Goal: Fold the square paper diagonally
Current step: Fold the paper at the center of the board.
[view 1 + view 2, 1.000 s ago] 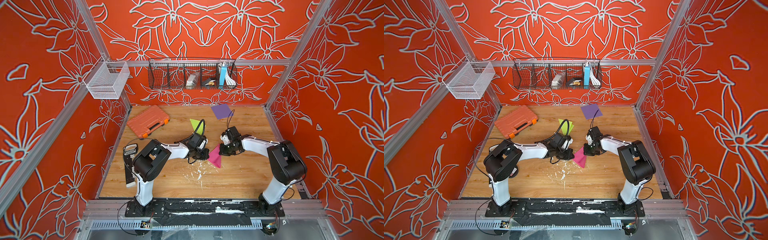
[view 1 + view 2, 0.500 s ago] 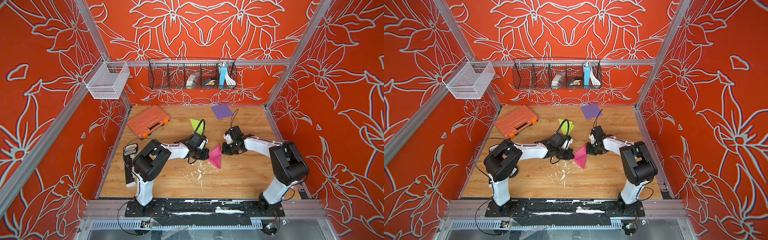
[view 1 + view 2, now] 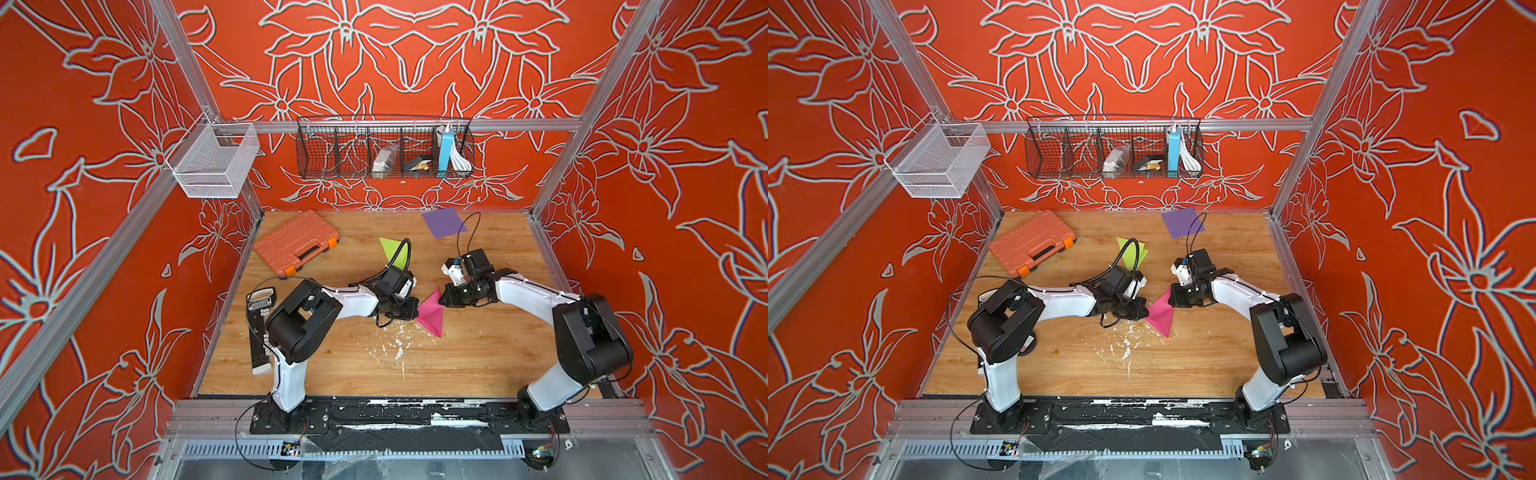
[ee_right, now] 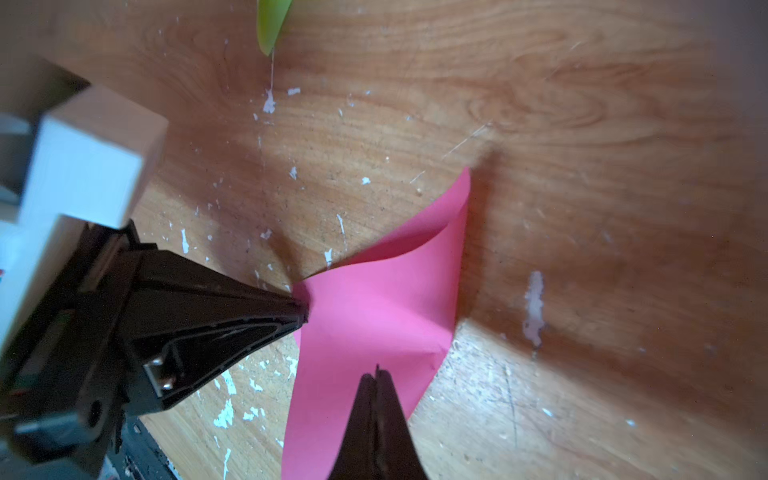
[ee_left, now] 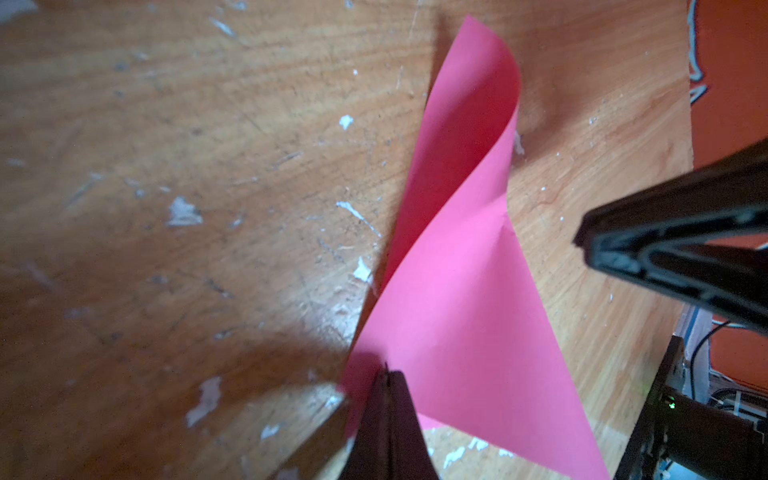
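Right end effector (image 3: 443,300) newly clear of pink paper (image 3: 430,313)

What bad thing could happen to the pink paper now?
1. The pink paper curls up off the table instead of lying flat, and the shut right hand is not gripping it, so the flap may spring back open.
2. Only the left hand pinches it, at one corner; a tug there might slide or crumple the sheet.
3. With no sharp crease yet, pressing now could make a crooked fold.
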Controlling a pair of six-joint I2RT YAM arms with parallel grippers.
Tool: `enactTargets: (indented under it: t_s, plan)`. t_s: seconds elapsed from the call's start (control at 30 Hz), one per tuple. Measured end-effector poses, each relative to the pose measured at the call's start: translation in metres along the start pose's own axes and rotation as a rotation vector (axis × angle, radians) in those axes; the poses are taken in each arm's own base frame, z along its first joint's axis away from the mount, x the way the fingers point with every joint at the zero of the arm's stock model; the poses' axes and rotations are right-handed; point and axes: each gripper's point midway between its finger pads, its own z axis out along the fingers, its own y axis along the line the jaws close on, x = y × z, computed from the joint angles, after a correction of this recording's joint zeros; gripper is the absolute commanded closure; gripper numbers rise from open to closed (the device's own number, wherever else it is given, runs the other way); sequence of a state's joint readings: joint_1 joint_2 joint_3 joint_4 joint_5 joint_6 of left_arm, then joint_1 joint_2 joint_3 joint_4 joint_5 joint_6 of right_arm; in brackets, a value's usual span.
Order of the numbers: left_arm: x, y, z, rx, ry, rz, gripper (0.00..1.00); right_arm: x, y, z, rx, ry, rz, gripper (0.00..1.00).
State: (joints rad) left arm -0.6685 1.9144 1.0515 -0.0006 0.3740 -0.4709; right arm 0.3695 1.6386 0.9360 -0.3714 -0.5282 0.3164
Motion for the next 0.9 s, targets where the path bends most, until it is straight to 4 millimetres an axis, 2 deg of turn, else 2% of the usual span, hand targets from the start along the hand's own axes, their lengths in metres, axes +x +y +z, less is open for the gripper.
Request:
enactTargets:
  t_s: [0.13,0.27,0.57,0.9]
  plan:
    - [0.000,0.000,0.000,-0.002,0.000,0.001,0.95,0.012,-0.004,0.012,-0.017,0.065,0.013,1.00]
    - [0.000,0.000,0.000,-0.003,0.000,0.001,0.95,0.015,-0.005,0.019,-0.030,0.093,0.028,1.00]
    - [-0.001,0.000,0.001,-0.005,0.003,0.002,0.95,0.010,-0.010,0.031,-0.024,0.109,0.080,1.00]
    - [-0.001,0.000,0.001,-0.008,0.003,0.004,0.95,-0.003,-0.018,0.032,0.000,0.079,0.157,1.00]
